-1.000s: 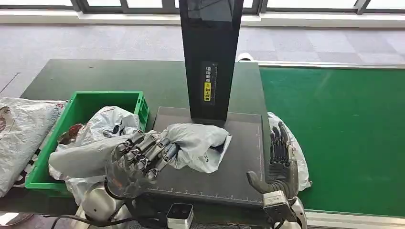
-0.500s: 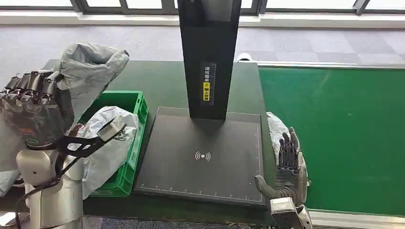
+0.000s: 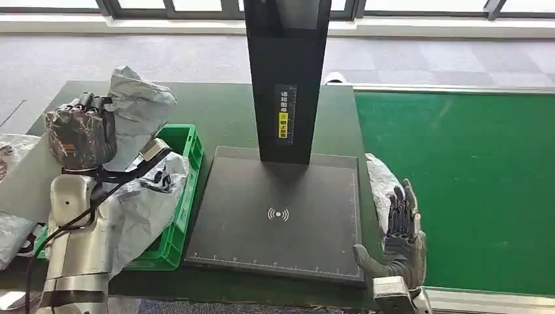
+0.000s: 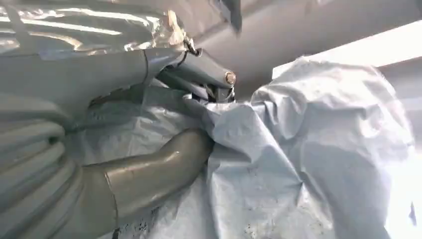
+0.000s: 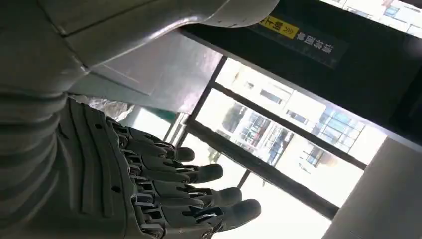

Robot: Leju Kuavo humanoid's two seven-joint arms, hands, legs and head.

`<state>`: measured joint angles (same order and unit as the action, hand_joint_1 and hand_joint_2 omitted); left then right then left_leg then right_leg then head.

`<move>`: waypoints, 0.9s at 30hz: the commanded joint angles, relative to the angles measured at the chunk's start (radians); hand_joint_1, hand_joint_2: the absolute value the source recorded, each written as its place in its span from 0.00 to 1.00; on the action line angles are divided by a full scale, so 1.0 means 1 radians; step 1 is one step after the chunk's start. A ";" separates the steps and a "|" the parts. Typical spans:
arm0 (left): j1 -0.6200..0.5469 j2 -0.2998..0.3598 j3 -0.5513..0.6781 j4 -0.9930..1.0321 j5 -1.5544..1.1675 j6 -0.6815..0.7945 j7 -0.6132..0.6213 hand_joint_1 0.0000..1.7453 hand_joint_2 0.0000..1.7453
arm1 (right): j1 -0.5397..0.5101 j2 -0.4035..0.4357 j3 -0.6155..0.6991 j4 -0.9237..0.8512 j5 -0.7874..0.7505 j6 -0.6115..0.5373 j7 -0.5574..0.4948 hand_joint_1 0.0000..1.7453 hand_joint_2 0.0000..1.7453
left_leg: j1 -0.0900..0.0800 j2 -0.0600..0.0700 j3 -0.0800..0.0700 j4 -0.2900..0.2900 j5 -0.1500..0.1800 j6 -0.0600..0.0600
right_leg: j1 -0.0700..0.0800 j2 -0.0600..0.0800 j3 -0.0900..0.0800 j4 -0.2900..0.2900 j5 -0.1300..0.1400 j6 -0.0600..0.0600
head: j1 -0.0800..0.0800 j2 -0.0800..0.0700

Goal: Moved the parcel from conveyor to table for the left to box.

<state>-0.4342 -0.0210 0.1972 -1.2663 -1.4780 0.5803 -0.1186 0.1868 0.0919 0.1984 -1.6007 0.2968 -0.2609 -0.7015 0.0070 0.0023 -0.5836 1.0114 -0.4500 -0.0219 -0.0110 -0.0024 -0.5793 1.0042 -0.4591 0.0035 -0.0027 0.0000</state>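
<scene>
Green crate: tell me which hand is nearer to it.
Left. The left hand is raised over the green crate's far left corner, gripping a grey parcel. The right hand sits open beside the black scanner plate, at the conveyor's edge.

parcel sorting stn | green conveyor | scan stand | crate

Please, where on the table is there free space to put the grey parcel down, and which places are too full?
Free: the black scanner pad, between the green crate and the right hand, and the dark table behind the crate. Crowded: the crate is full of bags, and the left hand holds the grey parcel above it.
</scene>
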 commanded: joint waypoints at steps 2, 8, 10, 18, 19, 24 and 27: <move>-0.120 -0.022 0.008 0.343 0.036 -0.107 0.019 1.00 1.00 | -0.003 -0.028 -0.033 0.085 0.050 -0.008 0.003 0.00 1.00 | 0.000 -0.003 0.001 -0.001 0.001 0.000 | 0.001 -0.003 0.002 -0.002 0.000 0.000 | 0.000 0.000; -0.090 -0.062 -0.023 0.253 0.191 -0.223 -0.057 0.30 1.00 | 0.013 -0.009 -0.052 0.060 0.096 -0.010 0.022 0.00 1.00 | 0.001 -0.004 0.000 -0.001 0.001 0.001 | 0.001 -0.004 0.001 -0.002 0.000 0.000 | 0.000 0.000; -0.048 -0.077 -0.031 0.166 0.283 -0.252 -0.076 0.00 0.00 | 0.003 -0.003 -0.046 0.074 0.111 -0.013 0.030 0.00 1.00 | 0.001 -0.004 0.000 -0.002 0.001 0.001 | 0.001 -0.004 0.002 -0.003 0.000 0.000 | 0.000 0.000; 0.008 -0.111 -0.008 0.023 0.610 -0.295 -0.172 0.00 0.00 | -0.034 0.001 -0.026 0.123 0.125 -0.044 0.036 0.00 1.00 | 0.001 0.000 -0.001 -0.001 0.000 0.000 | 0.001 0.000 -0.001 -0.002 0.001 0.000 | 0.000 0.000; 0.026 -0.119 -0.012 -0.005 0.695 -0.305 -0.196 0.00 0.00 | -0.032 0.001 -0.023 0.130 0.121 -0.064 0.038 0.00 1.00 | 0.001 0.000 -0.001 -0.002 0.001 0.000 | 0.001 0.000 0.000 -0.003 0.001 0.000 | 0.000 0.000; 0.177 -0.139 -0.103 -0.131 1.034 -0.336 -0.309 0.00 0.00 | -0.026 -0.029 -0.001 0.169 0.083 -0.184 0.038 0.00 1.00 | 0.001 0.001 0.001 -0.003 0.000 0.001 | 0.001 0.001 0.002 -0.004 0.001 0.000 | 0.000 0.000; 0.187 -0.137 -0.114 -0.136 1.040 -0.328 -0.311 0.00 0.00 | -0.025 -0.032 -0.002 0.172 0.077 -0.191 0.037 0.00 1.00 | 0.000 0.000 0.001 -0.002 0.000 0.001 | 0.000 0.001 0.001 -0.003 0.000 0.000 | 0.000 0.000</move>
<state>-0.3460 -0.1380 0.1638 -1.3137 -0.5368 0.2618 -0.3978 0.1864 0.0870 0.1915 -1.5343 0.3876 -0.4073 -0.6718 0.0070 0.0027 -0.5856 1.0114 -0.4500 -0.0219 -0.0110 -0.0018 -0.5811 1.0042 -0.4589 0.0035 -0.0027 0.0000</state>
